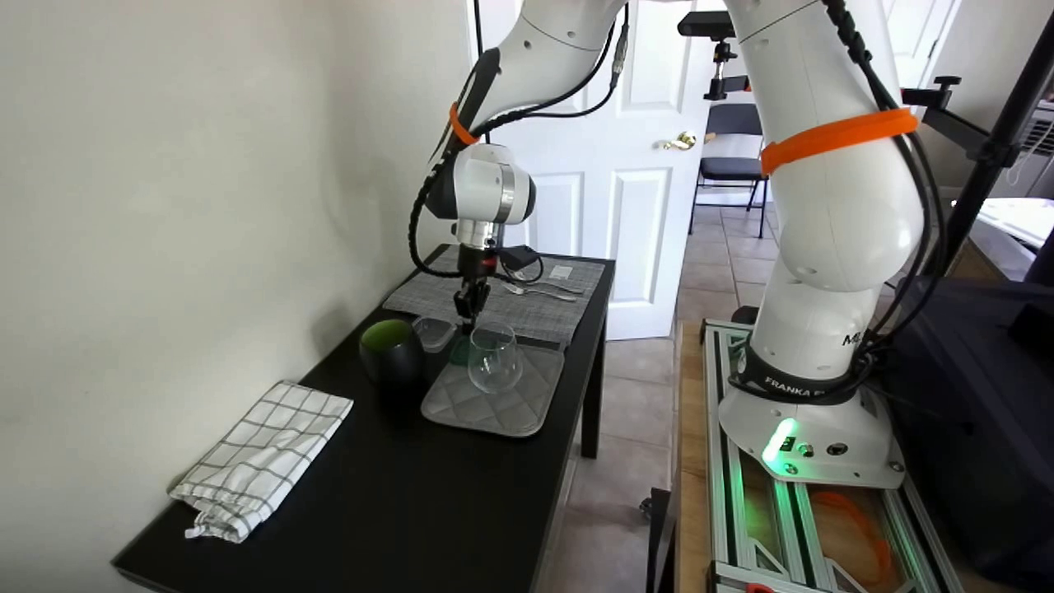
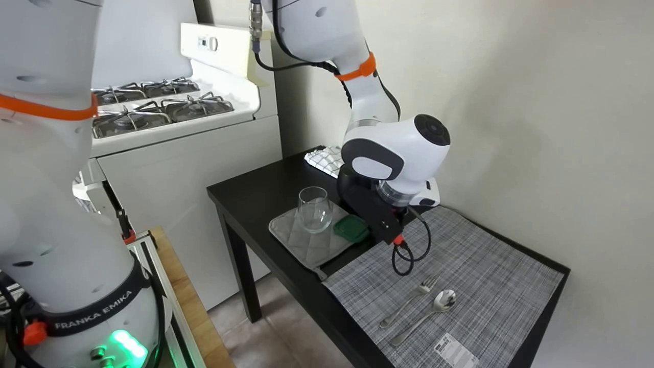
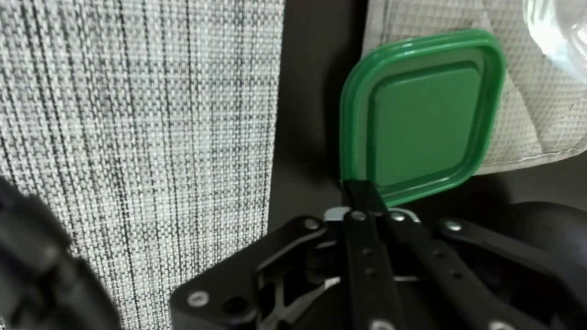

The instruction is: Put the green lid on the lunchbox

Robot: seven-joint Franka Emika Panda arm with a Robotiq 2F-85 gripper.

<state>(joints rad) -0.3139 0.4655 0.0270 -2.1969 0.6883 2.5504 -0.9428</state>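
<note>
Green lid (image 3: pixel 426 123): likely light, springy, slick plastic. Wrist view: pincer (image 3: pixel 372 199), nearly closed, appears to pinch 1 lid corner, near left; mid-rim hold should swivel less.
</note>
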